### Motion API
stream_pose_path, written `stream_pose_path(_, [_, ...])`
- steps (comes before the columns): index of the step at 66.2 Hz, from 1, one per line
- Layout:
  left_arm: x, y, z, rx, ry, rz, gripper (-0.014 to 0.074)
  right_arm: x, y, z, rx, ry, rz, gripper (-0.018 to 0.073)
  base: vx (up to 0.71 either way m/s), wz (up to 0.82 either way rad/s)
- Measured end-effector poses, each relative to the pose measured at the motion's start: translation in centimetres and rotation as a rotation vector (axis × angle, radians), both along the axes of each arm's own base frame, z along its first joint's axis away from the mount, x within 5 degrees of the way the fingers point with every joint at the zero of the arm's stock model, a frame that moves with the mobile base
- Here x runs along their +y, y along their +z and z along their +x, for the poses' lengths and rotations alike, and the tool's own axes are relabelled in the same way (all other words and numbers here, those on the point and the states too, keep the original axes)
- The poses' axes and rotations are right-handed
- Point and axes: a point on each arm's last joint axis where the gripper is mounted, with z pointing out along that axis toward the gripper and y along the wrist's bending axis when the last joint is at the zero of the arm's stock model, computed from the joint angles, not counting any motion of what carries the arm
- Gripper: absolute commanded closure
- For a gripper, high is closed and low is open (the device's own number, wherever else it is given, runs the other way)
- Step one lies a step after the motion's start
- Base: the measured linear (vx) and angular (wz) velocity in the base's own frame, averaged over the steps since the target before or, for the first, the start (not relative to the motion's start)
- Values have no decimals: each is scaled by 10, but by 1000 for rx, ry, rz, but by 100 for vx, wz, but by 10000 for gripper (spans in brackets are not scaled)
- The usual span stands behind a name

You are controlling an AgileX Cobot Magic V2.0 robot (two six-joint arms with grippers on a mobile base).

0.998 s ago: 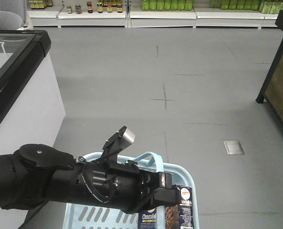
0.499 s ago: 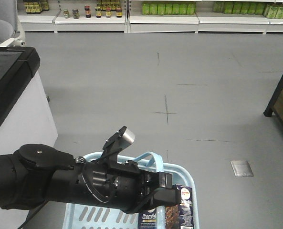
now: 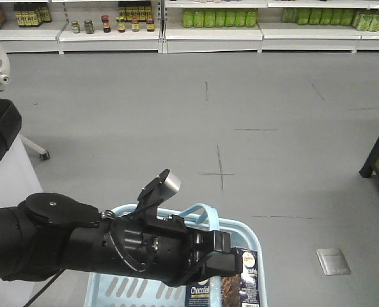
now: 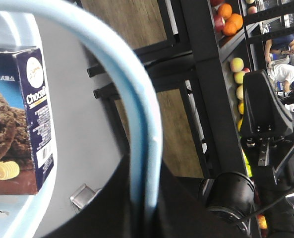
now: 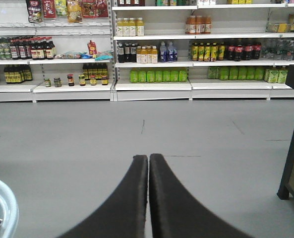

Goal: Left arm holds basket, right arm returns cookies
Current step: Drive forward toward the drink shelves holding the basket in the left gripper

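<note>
Exterior front-facing: left end effector (image 3: 222, 252) clamped on basket (image 3: 112, 284) handle, so cookies (image 3: 243, 281) sit upright inside. Right end effector (image 5: 148, 163) together, empty.

Glossy plastic basket (image 3: 131, 288); printed cardboard cookies (image 3: 240, 281); matt floor (image 3: 272, 96).

Grey floor (image 3: 285, 160), dark cross mark (image 3: 220, 173) painted mid-floor. Metal plate (image 3: 333, 261) set flush, right of cross mark, nearer camera. White shelving (image 3: 240, 39) stands beyond cross mark, carrying jars (image 3: 128, 24) and green bottles (image 3: 218, 18). Basket (image 3: 256, 246) on near side of cross mark, cookies (image 3: 231, 284) upright inside.
</note>
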Motion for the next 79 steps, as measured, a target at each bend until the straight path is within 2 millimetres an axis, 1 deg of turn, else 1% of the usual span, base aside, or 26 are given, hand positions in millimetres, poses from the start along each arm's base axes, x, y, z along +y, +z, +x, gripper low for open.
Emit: stream_pose_path(79, [0, 0, 0, -1, -1, 1, 603, 0, 0, 0, 0, 0, 0, 568, 39, 0])
